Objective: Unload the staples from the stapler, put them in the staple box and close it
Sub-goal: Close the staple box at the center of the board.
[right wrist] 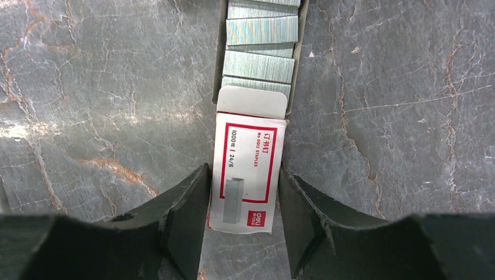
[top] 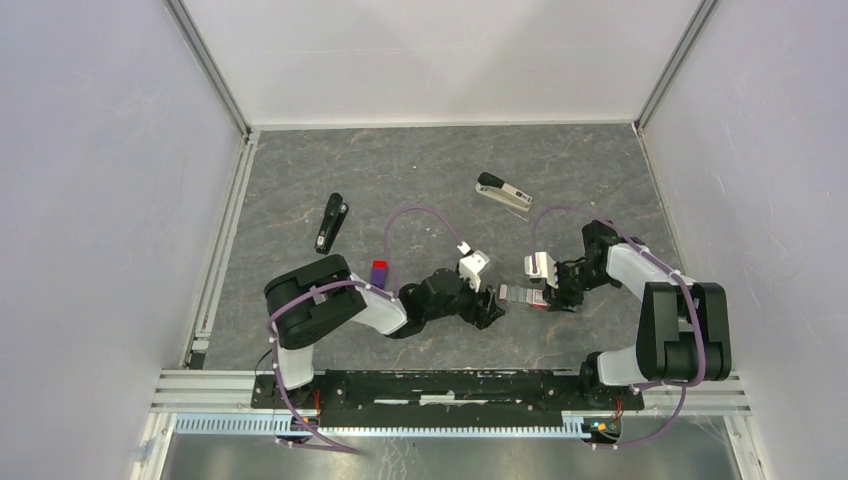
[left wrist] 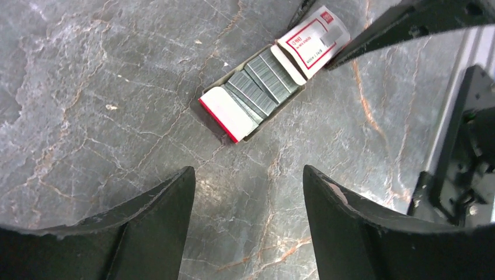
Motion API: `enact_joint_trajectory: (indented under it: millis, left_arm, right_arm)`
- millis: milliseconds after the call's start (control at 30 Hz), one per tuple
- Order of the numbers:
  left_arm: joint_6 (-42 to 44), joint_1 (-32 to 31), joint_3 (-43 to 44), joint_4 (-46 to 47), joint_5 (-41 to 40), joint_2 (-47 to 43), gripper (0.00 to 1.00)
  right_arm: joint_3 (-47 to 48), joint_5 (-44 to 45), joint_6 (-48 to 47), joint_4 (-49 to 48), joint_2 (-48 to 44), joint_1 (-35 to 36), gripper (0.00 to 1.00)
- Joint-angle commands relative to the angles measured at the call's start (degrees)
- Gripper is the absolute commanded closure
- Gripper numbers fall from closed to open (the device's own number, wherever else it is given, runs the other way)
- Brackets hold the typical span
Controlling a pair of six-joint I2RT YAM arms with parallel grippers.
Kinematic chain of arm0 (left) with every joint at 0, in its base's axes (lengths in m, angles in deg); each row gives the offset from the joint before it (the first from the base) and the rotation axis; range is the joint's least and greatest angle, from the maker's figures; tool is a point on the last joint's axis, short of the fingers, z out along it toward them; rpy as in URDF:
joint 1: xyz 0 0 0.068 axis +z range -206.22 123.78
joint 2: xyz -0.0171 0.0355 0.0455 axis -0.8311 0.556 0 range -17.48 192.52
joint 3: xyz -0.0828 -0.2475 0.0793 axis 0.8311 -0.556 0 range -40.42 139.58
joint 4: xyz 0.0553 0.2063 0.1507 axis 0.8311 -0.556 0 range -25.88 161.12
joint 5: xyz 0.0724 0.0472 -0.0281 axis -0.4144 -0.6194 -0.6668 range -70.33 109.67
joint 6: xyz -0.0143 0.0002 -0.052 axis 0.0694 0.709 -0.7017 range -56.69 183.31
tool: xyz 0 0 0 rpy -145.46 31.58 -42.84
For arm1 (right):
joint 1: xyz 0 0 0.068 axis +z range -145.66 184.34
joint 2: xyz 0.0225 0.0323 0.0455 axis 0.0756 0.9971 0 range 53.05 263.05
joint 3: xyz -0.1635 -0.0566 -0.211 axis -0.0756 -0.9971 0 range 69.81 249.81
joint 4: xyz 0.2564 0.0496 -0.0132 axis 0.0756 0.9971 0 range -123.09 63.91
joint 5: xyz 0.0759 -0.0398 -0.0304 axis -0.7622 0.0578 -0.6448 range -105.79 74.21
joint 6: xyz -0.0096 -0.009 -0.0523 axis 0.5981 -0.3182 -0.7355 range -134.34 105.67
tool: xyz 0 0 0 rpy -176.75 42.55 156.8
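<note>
Pinching glossy cardboard box (right wrist: 248, 151), right gripper (right wrist: 244, 181); ridged silvery staple strips (right wrist: 261, 32) inside.

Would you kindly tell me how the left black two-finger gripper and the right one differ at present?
The left gripper stands open with nothing between its fingers; the right gripper is closed on the red-and-white cardboard staple box. The left gripper sits short of the box's open tray end; the right gripper clamps its printed sleeve end. Both face that box on the grey marbled table.
</note>
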State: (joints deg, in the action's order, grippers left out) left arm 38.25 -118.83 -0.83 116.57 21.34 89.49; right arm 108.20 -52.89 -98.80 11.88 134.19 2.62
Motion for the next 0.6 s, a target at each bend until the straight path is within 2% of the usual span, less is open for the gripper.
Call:
enact_joint_trajectory:
  millis: [0,200,300,433,567]
  left_arm:
    - [19.6,-1.4,0.4,3.2,0.6,-0.1,0.25]
    - [37.0,-1.8,-1.5,4.9,1.2,0.2,0.23]
    - [43.6,-2.0,-2.4,11.8,0.6,3.1,0.23]
    - [48.5,-2.0,-1.4,19.8,0.7,8.0,0.23]
    - [49.8,-1.0,1.0,20.5,4.5,10.3,0.25]
  right_arm:
    - [-1.3,0.4,-1.7,-0.3,-0.9,0.3,0.48]
    - [-0.9,-0.3,-1.6,-0.3,-0.5,0.2,0.48]
    - [-0.9,-0.4,-1.7,-0.3,-0.3,0.2,0.48]
    - [-0.9,-0.5,-2.0,-0.1,0.2,0.3,0.48]
    - [-0.8,-0.5,-2.8,0.5,0.8,0.3,0.48]
